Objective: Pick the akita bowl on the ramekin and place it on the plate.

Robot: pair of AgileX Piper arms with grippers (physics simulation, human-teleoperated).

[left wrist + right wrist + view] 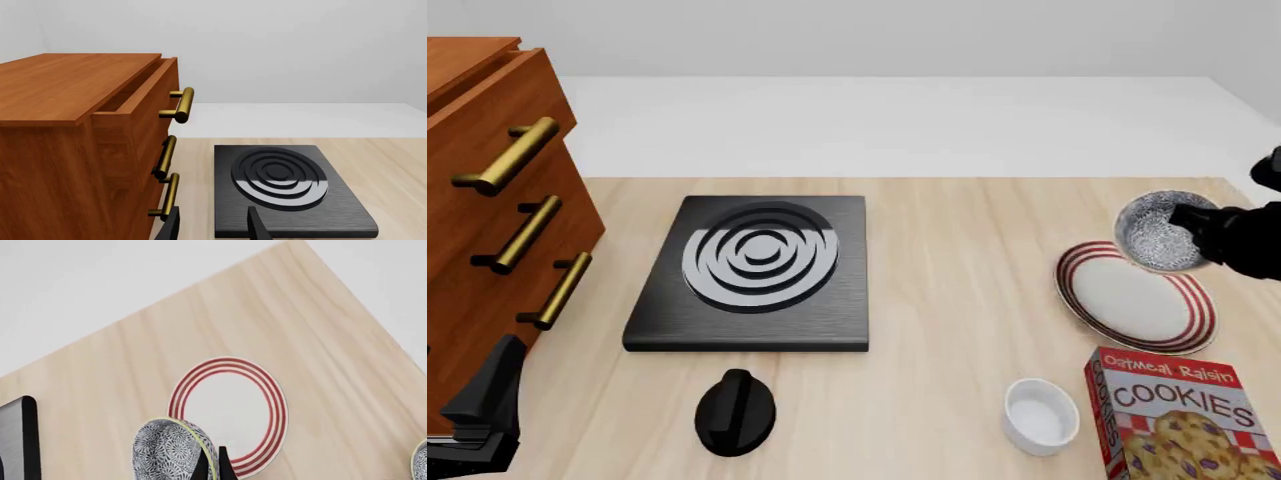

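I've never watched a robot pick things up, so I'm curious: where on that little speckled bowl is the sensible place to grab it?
By the rim, I'd say. The akita bowl is round with a thin wall, so one finger inside and one outside pinches it well, coming from above. The right gripper holds it that way now, its fingers closed over the rim, with the bowl tilted above the plate.

Pale wood-grain tabletop (pixel 961 300), plain grey-white wall (pixel 894 35) beyond it, light grey floor (pixel 894 125) between wall and tabletop, reddish-brown wooden drawer cabinet (pixel 481 200) with brass handles stood at the tabletop's left edge, top drawer slightly open, lighting soft and even
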